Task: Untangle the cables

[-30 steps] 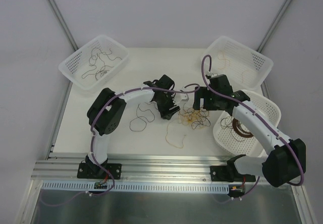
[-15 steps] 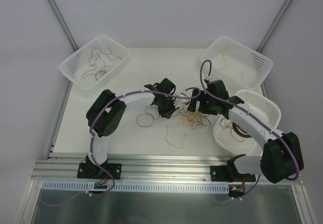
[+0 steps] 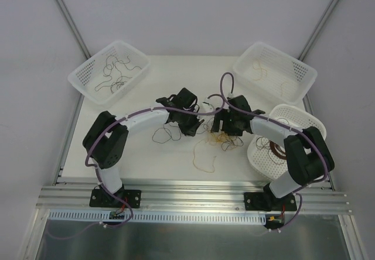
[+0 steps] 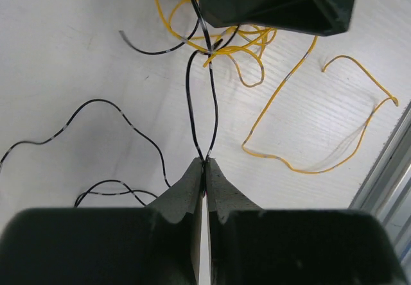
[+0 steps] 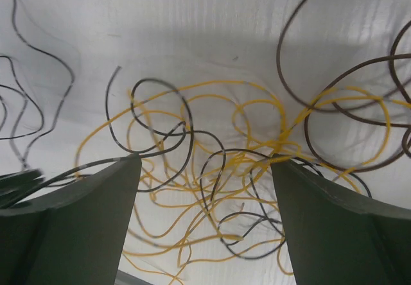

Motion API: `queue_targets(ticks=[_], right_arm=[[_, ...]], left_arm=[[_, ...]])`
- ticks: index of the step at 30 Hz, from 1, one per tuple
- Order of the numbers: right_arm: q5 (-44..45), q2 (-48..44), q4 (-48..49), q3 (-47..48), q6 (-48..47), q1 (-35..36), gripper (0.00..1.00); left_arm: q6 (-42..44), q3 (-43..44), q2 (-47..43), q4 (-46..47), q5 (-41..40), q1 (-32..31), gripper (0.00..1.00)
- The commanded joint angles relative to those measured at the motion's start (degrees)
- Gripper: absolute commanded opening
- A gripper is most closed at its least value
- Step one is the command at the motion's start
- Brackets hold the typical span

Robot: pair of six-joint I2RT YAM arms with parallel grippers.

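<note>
Untangling step: by my reading, one strand is being teased out of the knot, and the sorting of the rest is not yet done.
Left tool (image 4: 204,163): fingers pressed together, pinching a thin black wire strand (image 4: 213,115) at a fold, so two runs of it lead from the tips up into the heap.
Right tool (image 5: 204,164): fingers spread wide, one on either side of the heap. It hovers there and grips nothing that I can see.
Cables: the tangled heap of thin yellow, brown and black wire cables (image 3: 225,138) lies mid-way across the white desk (image 3: 176,160), between the two tools. A loose yellow wire loop (image 3: 204,160) lies apart, nearer the arm bases.
Next move: I would expect the right tool to pin the heap while the left draws its strand away, slowly, because the black wire passes among yellow loops and could drag the whole knot.
Hard to make out: where the black strand runs inside the knot. In the left wrist view the right tool's dark body covers the top of the heap. From above, both tools' tips sit hidden under their wrists. Whether the right fingertips touch the desk, I cannot tell.
</note>
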Motion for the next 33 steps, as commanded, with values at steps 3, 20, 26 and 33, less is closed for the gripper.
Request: queue_targets(ticks=[3, 20, 26, 33], right_arm=[[1.64, 4.48, 0.52, 1.53, 2.26, 0.9, 0.78], [8.33, 0.88, -7.3, -1.28, 2.09, -5.33, 0.27], [8.41, -0.97, -9.24, -0.5, 0.68, -7.27, 0.25], [6.83, -2.2, -10.38, 1.87, -0.19, -7.62, 0.29]], left_arm=[[-6.27, -3.09, -9.78, 3.51, -2.59, 2.71, 0.0], [-18.76, -1.27, -35.79, 0.89, -21.66, 26.43, 0.0], [-20.76, 8.22, -37.56, -7.54, -31.76, 34.5, 0.0], [-19.99, 20.27, -36.07, -11.16, -25.72, 36.28, 0.0]])
